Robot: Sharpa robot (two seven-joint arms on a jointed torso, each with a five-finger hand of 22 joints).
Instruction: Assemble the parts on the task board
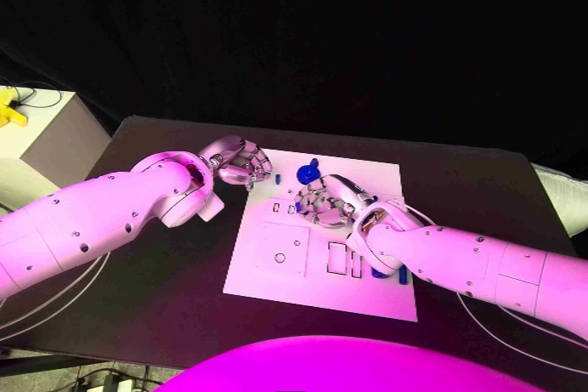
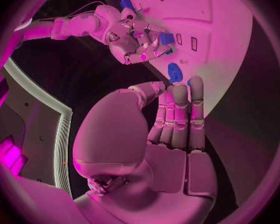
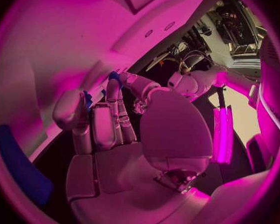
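Note:
The white task board (image 1: 276,277) lies in the middle of the black table. My right hand (image 1: 325,202) hovers over its far half and pinches a small blue part (image 2: 167,39) between thumb and fingers; that part (image 3: 88,100) peeks out beside the thumb. A round blue part with a stub (image 1: 309,167) lies on the board's far edge, just beyond the right hand, and shows again past my left fingertips (image 2: 174,72). My left hand (image 1: 239,166) sits at the board's far left corner with bent fingers (image 2: 180,119) and holds nothing. A tiny blue part (image 1: 279,178) lies beside it.
Two more blue parts (image 1: 381,273) stand near the board's right edge, beside my right forearm. Rectangular slots (image 1: 337,258) and a round hole (image 1: 279,258) mark the board's near half. A pale box (image 1: 43,141) stands off the table's far left.

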